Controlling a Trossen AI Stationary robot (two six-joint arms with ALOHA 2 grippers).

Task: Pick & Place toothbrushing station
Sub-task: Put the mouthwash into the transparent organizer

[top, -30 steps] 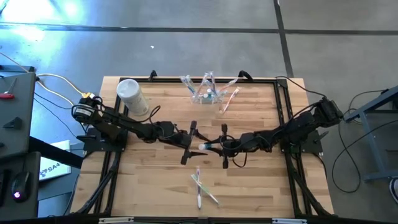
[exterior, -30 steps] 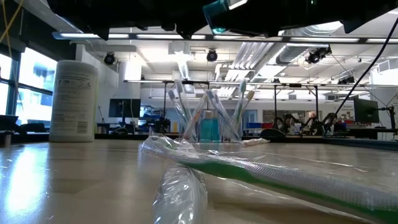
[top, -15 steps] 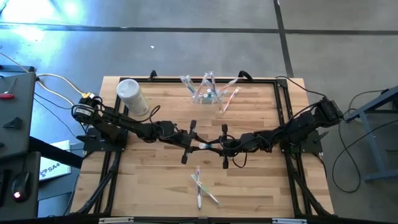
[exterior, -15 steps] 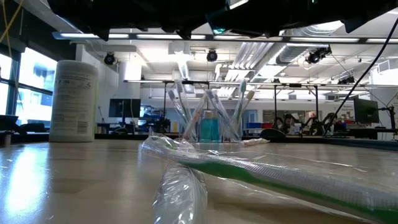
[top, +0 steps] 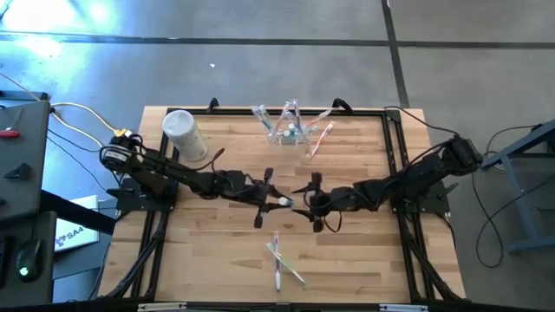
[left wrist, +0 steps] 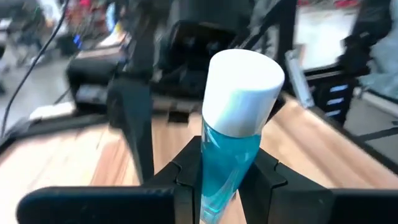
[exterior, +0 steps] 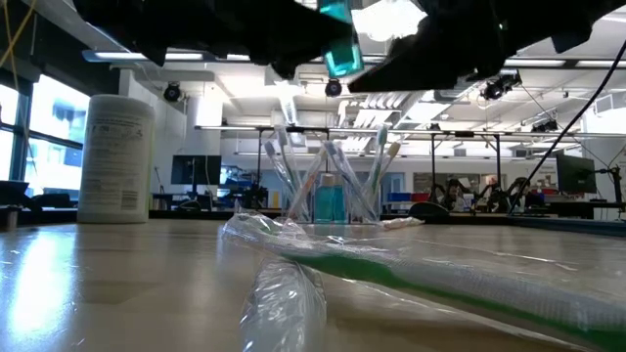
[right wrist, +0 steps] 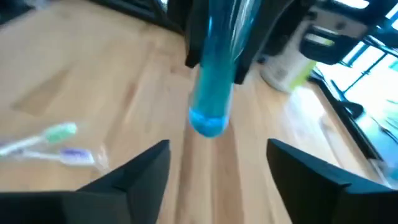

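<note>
Gripping blue tube [left wrist: 233,149], label unreadable

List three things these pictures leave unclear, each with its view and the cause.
1. Low view: the holder's base, hidden behind wrapped toothbrushes.
2. High view: contents of the holder, too small to tell apart.
3. Left wrist view: the blue tube's lower end, hidden between the left gripper's jaws.
</note>
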